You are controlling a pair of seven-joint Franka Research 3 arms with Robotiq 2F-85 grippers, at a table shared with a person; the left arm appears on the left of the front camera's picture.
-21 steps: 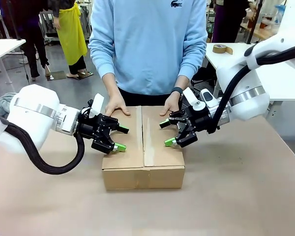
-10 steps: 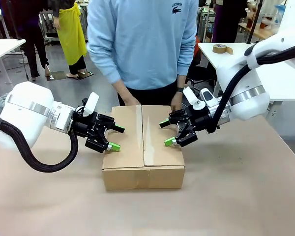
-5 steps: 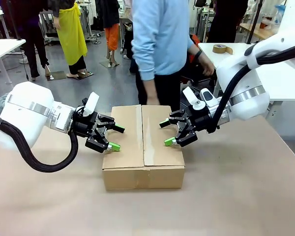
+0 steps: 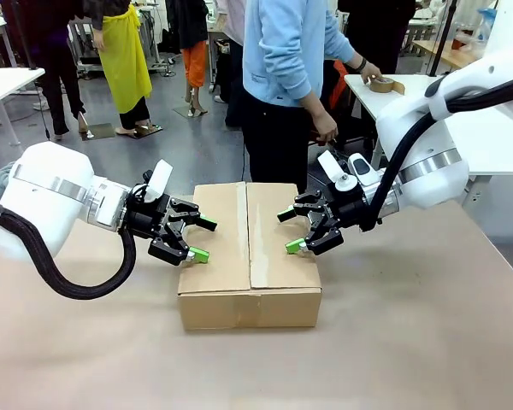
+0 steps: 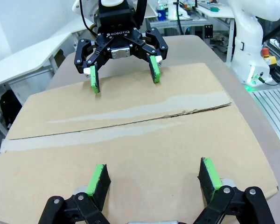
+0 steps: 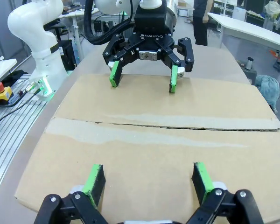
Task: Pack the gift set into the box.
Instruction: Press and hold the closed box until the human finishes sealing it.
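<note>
Cardboard is taking up the middle of the front view: the box is sitting closed on the brown table, its two top flaps meeting along a centre seam that is running away from the camera, with a pale strip of tape lying along it.

Coming in from the left of the frame, the left gripper is hovering at the box's left edge, its fingers standing spread apart with nothing between them. From the right of the frame, the right gripper is hovering over the right flap, its fingers likewise spread and holding nothing. Whether the green pads are touching the cardboard I cannot tell from this view.

In the left wrist view the left gripper is showing at the bottom of the frame, fingers wide apart above the box, while the right gripper is facing it from the upper part of the frame, across the seam, also open. The right wrist view is mirroring this: the right gripper at the bottom, the left gripper at the top, the box lying between them.

At the upper middle of the front view a person in a light blue sweatshirt is standing turned to the right, one hand reaching to a roll of tape on a white table at the upper right.
</note>
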